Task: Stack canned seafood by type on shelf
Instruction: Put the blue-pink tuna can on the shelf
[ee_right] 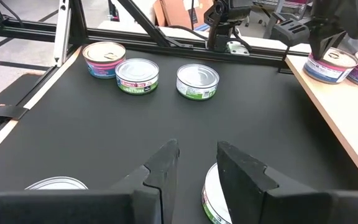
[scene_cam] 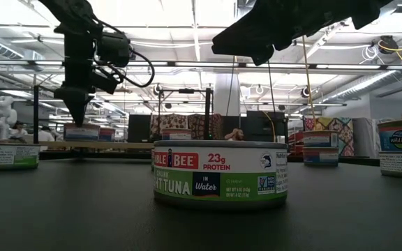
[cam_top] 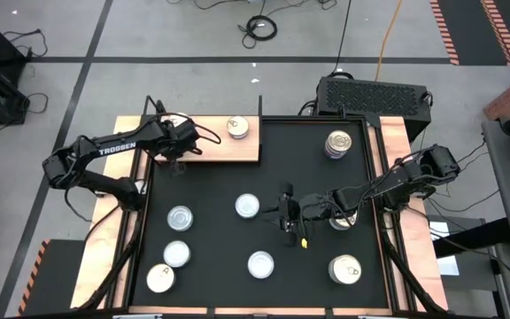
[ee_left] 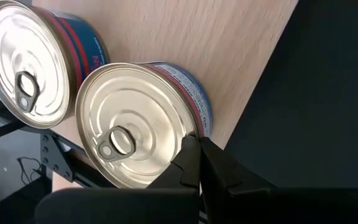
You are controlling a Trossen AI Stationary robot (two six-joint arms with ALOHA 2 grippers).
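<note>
Your left gripper (cam_top: 181,151) hangs over the near edge of the shelf (cam_top: 237,151), its fingers pressed together on nothing, tips just past the rim of a blue-labelled tin (ee_left: 138,121); a second tin of the same kind (ee_left: 27,59) lies right beside it on the wood. From above you also see a gold-lidded tin (cam_top: 237,128) farther along the board, with bare wood around it. Your right gripper (cam_top: 289,215) sits over the middle of the black mat (cam_top: 211,190), fingers parted with nothing between them; a tin (ee_right: 213,196) lies just beneath and beside them. The mat's centre has open room: the closest tins there are one (cam_top: 248,206) just to the gripper's left and one (cam_top: 260,263) nearer the front edge. Three more tins (cam_top: 177,218) cluster at the front left, two stacked ones stand at the back right. The table-level view reads a label: a green tuna tin (scene_cam: 220,174).
</note>
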